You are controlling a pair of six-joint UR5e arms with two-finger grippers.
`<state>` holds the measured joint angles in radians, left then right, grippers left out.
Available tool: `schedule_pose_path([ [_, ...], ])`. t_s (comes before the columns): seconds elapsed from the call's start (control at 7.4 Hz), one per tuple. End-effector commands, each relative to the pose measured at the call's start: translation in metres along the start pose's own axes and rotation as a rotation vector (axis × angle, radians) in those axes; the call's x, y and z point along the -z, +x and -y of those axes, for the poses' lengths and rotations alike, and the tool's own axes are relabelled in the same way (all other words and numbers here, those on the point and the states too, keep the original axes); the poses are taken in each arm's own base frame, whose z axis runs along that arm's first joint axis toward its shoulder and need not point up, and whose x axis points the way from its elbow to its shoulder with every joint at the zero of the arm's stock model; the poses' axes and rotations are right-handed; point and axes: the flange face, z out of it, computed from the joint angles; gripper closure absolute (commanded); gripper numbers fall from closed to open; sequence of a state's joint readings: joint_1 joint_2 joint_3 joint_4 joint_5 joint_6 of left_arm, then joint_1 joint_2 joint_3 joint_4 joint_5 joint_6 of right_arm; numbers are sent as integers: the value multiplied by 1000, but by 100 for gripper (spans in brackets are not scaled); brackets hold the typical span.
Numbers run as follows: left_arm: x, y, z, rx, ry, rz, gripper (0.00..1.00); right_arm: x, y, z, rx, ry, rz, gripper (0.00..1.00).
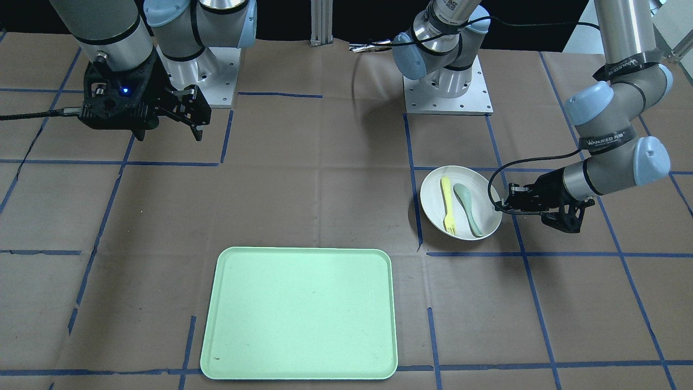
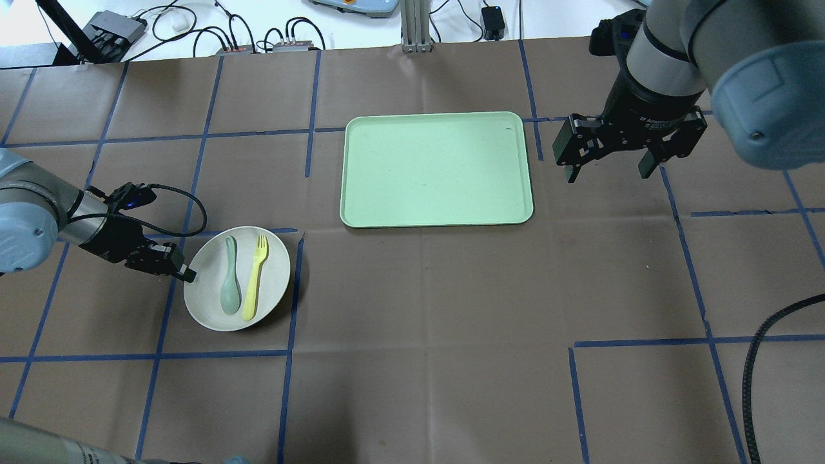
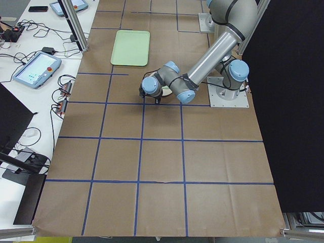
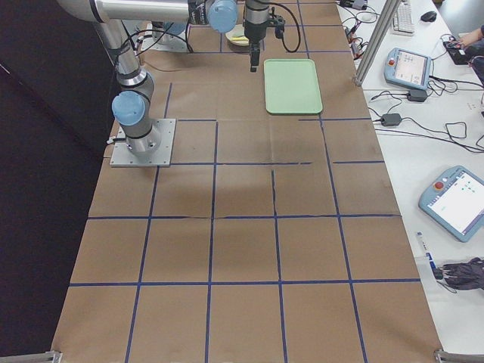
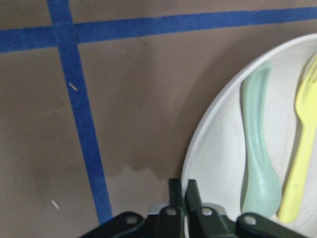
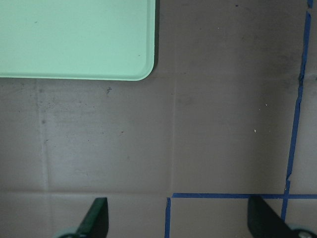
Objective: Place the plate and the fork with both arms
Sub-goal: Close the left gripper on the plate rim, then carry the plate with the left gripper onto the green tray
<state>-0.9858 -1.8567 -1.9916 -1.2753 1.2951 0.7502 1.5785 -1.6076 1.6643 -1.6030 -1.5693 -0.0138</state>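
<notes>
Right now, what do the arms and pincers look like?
The left arm and right arm are silver-grey tubes with light-blue joint caps; black lettered bands wrap the left. The left pincer and right pincer are black, two-fingered, with black cables and blue lights.

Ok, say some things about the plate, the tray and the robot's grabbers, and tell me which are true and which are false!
1. The fork and the spoon lie side by side on the plate. True.
2. The right gripper hangs open over the table, beside the green tray. True.
3. The fork lies on the tray. False: it lies on the plate.
4. The left gripper pinches the plate's rim. True.
5. The spoon is yellow. False: the spoon is grey-green, and the fork is the yellow one.
</notes>
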Motion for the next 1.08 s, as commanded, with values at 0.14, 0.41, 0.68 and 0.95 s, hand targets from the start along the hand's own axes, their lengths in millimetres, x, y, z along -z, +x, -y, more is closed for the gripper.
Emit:
schedule_pose_path([
  [0.14,22,71,19,14,39,51,92,0,0,0,2,0,0,0],
  [0.41,23,140,54,41,54,82,96,0,0,0,2,0,0,0],
  [0.68,21,199,93,5,65,111,97,0,0,0,2,0,0,0],
  [0.95,7,230,144,-23,71,71,97,0,1,0,0,0,0,0],
])
